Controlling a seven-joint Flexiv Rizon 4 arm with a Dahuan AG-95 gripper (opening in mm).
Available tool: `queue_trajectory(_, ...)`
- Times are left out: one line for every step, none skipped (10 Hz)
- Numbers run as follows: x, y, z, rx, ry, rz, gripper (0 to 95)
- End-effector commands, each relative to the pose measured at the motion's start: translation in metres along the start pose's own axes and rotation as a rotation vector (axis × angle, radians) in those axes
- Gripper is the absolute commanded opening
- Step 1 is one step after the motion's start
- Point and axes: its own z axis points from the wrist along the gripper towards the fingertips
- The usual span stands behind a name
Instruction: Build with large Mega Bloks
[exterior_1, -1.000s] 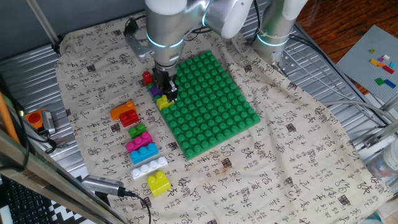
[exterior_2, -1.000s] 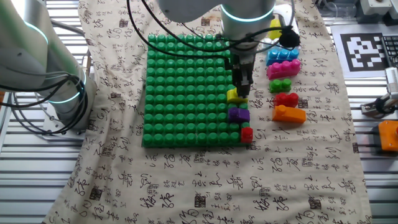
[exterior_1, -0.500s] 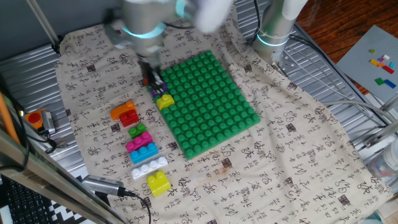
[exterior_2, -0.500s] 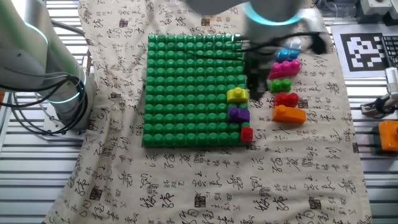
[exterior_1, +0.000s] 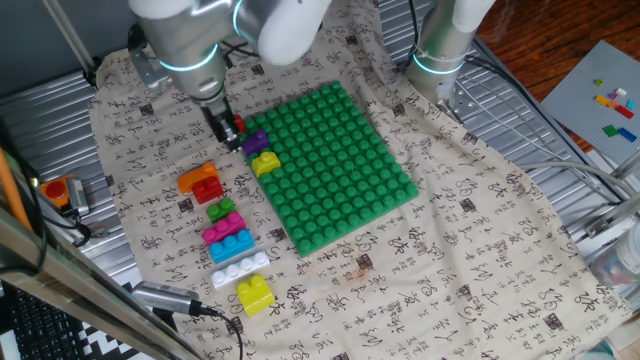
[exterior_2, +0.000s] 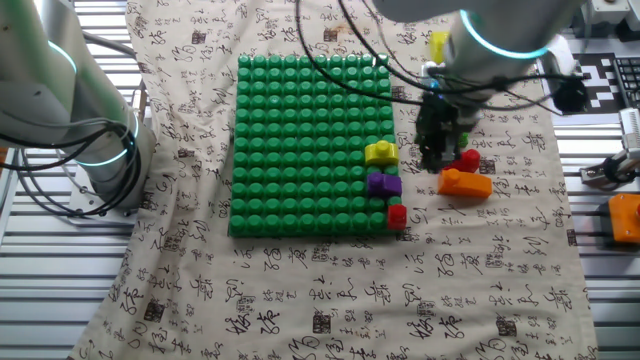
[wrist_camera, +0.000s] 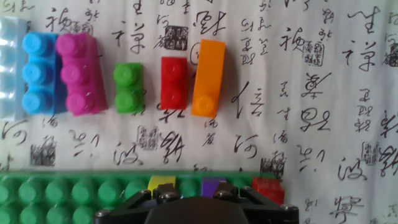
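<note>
Gripper (exterior_1: 228, 135): my fingers are partly open — nothing held.
Change: I've moved off the yellow brick (exterior_1: 265, 163) toward the orange brick (exterior_2: 465, 183).

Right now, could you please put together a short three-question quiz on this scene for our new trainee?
1. True or false: the orange glossy plastic brick is pressed onto the green studded plastic baseplate.
2. On the baseplate's edge, which brick sits between the yellow plastic brick and the small red plastic brick? A) purple B) blue C) white
3. Fill in: in the hand view, the loose brick right beside the orange one is ____.
Key: 1 false, it lies on the printed cloth; 2 A, the purple plastic brick; 3 red, the loose red brick.
</note>
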Motion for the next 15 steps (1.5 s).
queue_trajectory(-0.0050,-0.0018,0.0049,0.003,-0.005,0.004,38.0)
queue_trajectory(-0.0077,-0.0032,0.0080,0.004,-0.006,0.007,38.0)
queue_trajectory(-0.0099,-0.0061,0.0114,0.003,-0.007,0.009,38.0)
queue_trajectory(-0.0098,-0.0076,0.0123,0.000,-0.007,0.009,38.0)
queue_trajectory(-0.0096,-0.0075,0.0114,0.000,-0.006,0.012,38.0)
queue_trajectory(-0.0096,-0.0075,0.0114,-0.003,-0.007,0.017,38.0)
queue_trajectory(-0.0096,-0.0075,0.0114,-0.005,-0.011,0.020,38.0)
queue_trajectory(-0.0096,-0.0075,0.0114,-0.005,-0.007,0.040,38.0)
queue_trajectory(-0.0096,-0.0075,0.0114,-0.001,-0.008,0.065,38.0)
queue_trajectory(-0.0096,-0.0075,0.0114,0.001,-0.009,0.094,38.0)
queue_trajectory(-0.0096,-0.0075,0.0114,0.001,-0.008,0.113,38.0)
queue_trajectory(-0.0096,-0.0075,0.0114,0.001,-0.011,0.128,38.0)
queue_trajectory(-0.0096,-0.0075,0.0114,0.006,-0.018,0.130,38.0)
queue_trajectory(-0.0096,-0.0075,0.0114,0.008,-0.022,0.130,38.0)
queue_trajectory(-0.0096,-0.0075,0.0114,0.008,-0.027,0.130,38.0)
